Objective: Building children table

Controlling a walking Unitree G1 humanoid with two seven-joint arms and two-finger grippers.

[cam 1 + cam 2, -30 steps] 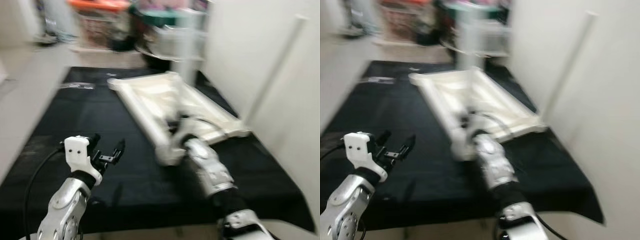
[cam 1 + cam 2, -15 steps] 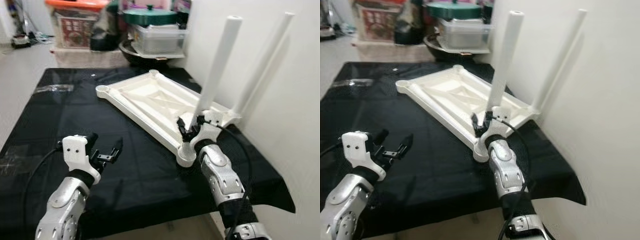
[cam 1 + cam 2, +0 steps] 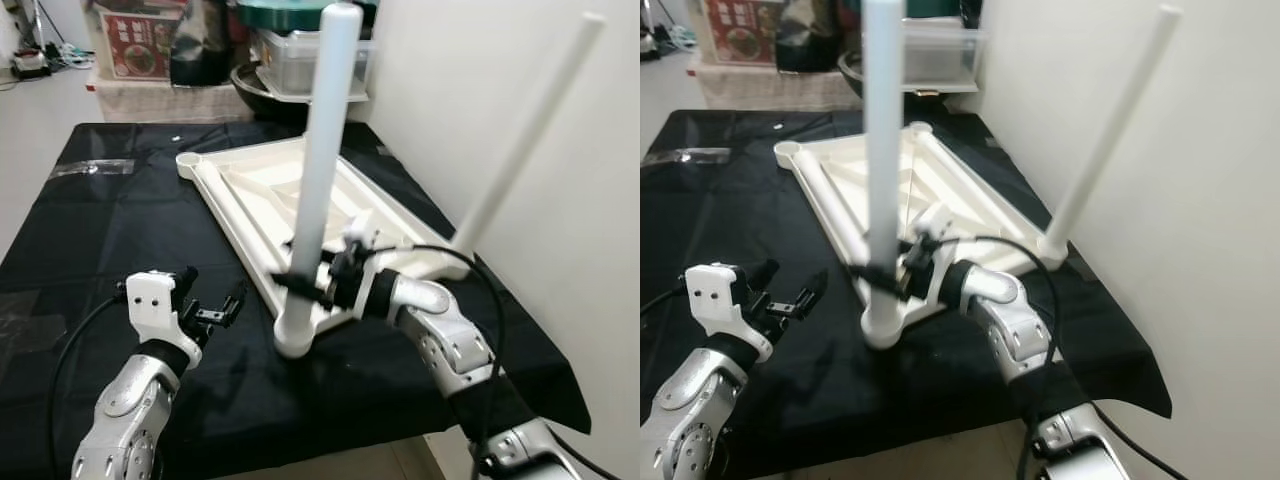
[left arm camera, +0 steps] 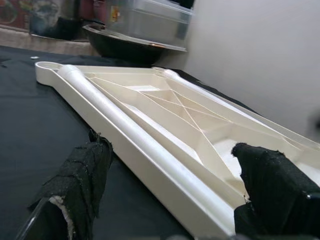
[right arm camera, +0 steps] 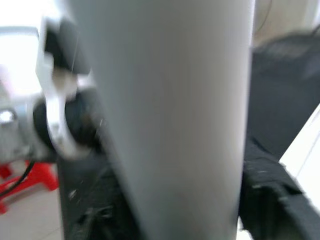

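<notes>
- Table top (image 3: 262, 180): cream-white plastic, ribbed underside.
- Two table legs (image 3: 322, 150): plain white.
- Cloth (image 3: 120, 230): black.
- Left gripper (image 3: 212, 305): black fingers, white wrist block.
- Right gripper (image 3: 312, 283): black.
- Arms: silver.
- Storage box (image 3: 135, 45): possibly red-printed, too blurred to read.

Right tool (image 3: 303, 285) apparently open, forearm bent inward; left tool (image 3: 213, 308) rests at table level, fingers spread.

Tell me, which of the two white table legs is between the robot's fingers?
The near one, standing at the tabletop's front corner: the right gripper's open fingers surround it low down. The other leg stands untouched by the wall.
</notes>
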